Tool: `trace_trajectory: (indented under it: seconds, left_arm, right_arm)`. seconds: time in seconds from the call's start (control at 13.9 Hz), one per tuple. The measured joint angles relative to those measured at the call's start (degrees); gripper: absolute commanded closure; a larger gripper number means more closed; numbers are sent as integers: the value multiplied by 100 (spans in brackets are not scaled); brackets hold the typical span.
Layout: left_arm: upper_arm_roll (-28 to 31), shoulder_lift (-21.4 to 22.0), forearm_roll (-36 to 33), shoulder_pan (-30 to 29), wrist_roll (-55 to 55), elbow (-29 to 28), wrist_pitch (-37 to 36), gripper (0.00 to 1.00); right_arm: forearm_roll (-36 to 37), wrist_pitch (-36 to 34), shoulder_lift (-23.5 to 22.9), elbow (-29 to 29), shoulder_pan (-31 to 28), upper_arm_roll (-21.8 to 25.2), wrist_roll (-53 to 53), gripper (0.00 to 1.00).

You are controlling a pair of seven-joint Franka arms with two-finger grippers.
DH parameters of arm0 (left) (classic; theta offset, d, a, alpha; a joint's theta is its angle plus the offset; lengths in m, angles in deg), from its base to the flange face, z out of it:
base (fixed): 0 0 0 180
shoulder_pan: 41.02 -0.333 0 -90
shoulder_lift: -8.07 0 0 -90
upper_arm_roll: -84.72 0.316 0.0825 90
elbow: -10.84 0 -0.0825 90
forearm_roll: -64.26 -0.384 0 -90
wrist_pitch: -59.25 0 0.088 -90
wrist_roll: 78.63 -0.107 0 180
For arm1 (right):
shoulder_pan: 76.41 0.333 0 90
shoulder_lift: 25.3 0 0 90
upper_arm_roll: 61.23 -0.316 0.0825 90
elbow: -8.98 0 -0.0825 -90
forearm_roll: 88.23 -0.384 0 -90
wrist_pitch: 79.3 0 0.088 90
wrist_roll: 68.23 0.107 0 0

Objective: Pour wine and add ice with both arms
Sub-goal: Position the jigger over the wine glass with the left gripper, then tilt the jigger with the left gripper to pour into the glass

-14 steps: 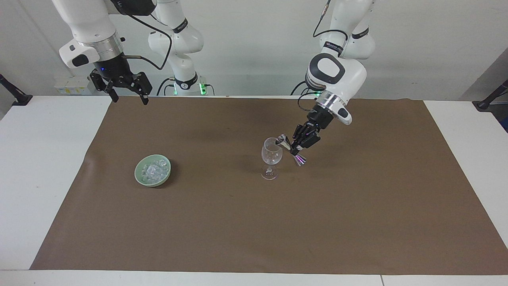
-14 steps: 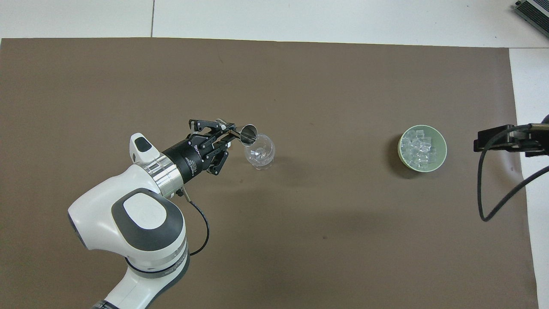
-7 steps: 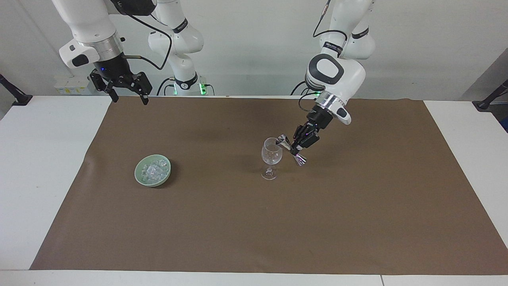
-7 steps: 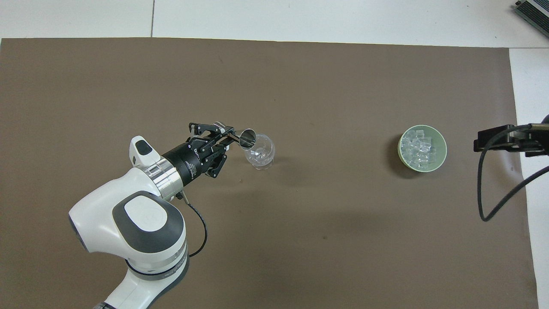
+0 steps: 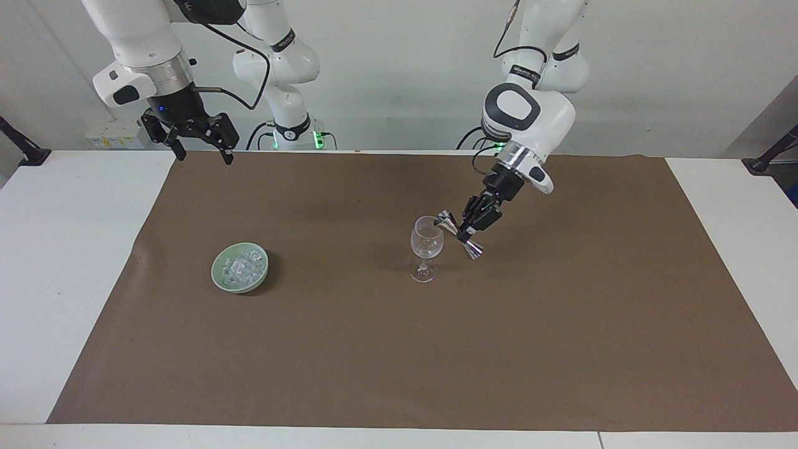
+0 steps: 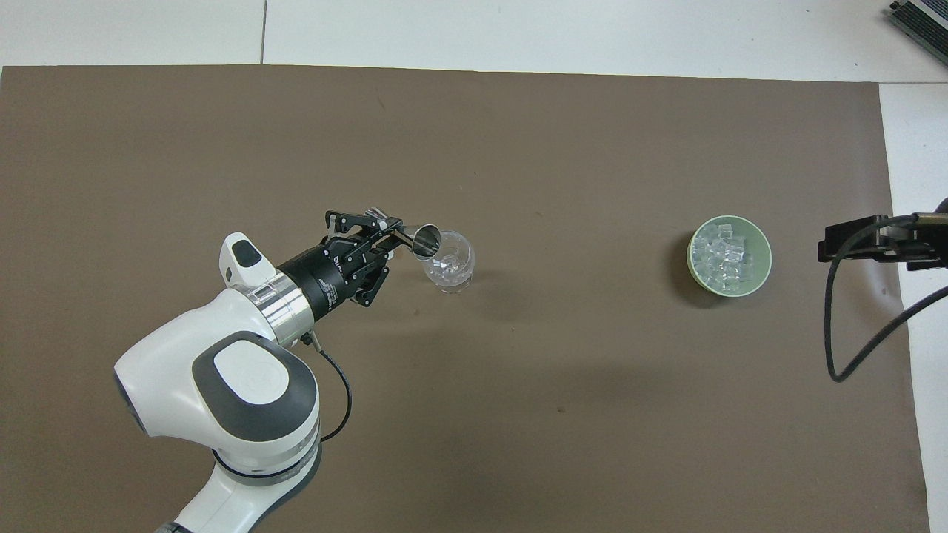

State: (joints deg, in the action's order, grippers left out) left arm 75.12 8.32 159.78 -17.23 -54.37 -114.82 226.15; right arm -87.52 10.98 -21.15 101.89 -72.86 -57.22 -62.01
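Shiny metal jigger [image 5: 460,233], clear glass [image 5: 426,240], matt brown paper mat [image 5: 561,349]

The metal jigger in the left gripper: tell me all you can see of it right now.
The shiny double-cone metal jigger is pinched at its narrow waist by the shut left gripper. It hangs tilted in the air, one open cone tipped at the rim of the clear stemmed wine glass, the other cone pointing down and away. Whether it touches the glass, I cannot tell. No liquid shows.

One camera sits high across the counter [image 5: 68,262], facing the robots. The other looks steeply down from above them. Both share the brown mat [image 5: 561,324], glass [image 6: 449,263] and bowl [image 6: 763,248].
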Motion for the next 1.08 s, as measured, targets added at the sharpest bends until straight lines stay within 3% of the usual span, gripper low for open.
trace_trajectory:
  seconds: [1.08]
  left_arm:
    - [-1,43,-663,106,-14,-1,189,100]
  right_arm:
    - [0,0,0,0,0,0,0,0]
